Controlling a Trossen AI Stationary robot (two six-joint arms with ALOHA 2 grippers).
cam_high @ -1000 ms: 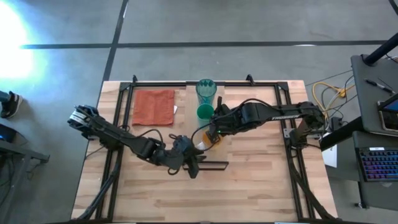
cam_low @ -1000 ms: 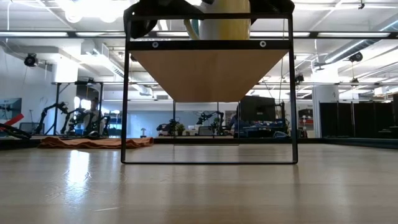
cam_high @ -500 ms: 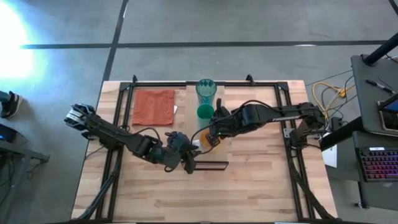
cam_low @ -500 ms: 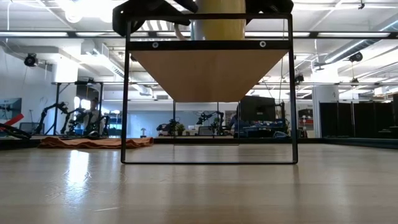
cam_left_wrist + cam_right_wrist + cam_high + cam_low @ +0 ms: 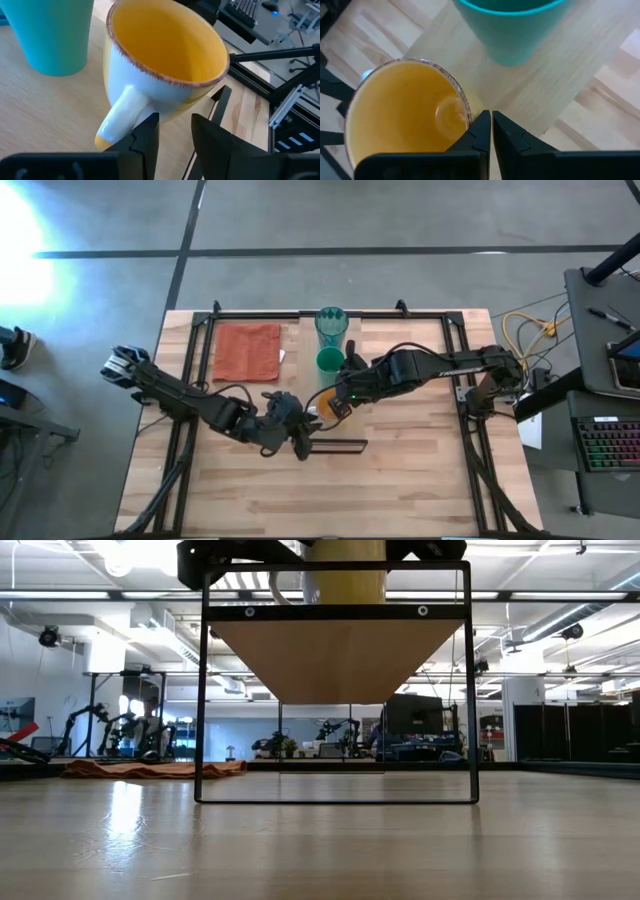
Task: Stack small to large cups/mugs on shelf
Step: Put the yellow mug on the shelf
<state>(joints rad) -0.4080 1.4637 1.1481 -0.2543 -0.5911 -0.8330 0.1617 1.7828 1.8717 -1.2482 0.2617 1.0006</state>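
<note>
The small orange mug (image 5: 324,409) with a white handle (image 5: 125,112) stands upright on the light-wood shelf (image 5: 335,655), near its dark front edge (image 5: 338,446). Farther back on the plank stand the green cup (image 5: 330,360) and the teal tumbler (image 5: 332,323). My left gripper (image 5: 300,432) is open at the mug's left, its fingertips (image 5: 175,125) low by the mug's base, beside the handle. My right gripper (image 5: 340,402) is shut at the mug's right side, by the rim (image 5: 465,107). My left gripper comes level from the table's left, and its fingertips (image 5: 150,122) stand right at the mug's lower wall beside the handle; I cannot tell whether they touch it. My right gripper's shut fingers slant down from the right, and the outer side of one finger (image 5: 479,127) lies against the mug's outer wall just below the rim. The mug stands on the shelf.
An orange-red cloth (image 5: 246,352) lies on the table at the far left. A black frame (image 5: 200,330) runs round the tabletop. The shelf stands raised on black legs (image 5: 200,700). Cables (image 5: 525,330) lie at the right edge.
The mug has slid a little toward the table's left along the shelf top, staying upright. My left gripper has drawn back toward the table's left.
</note>
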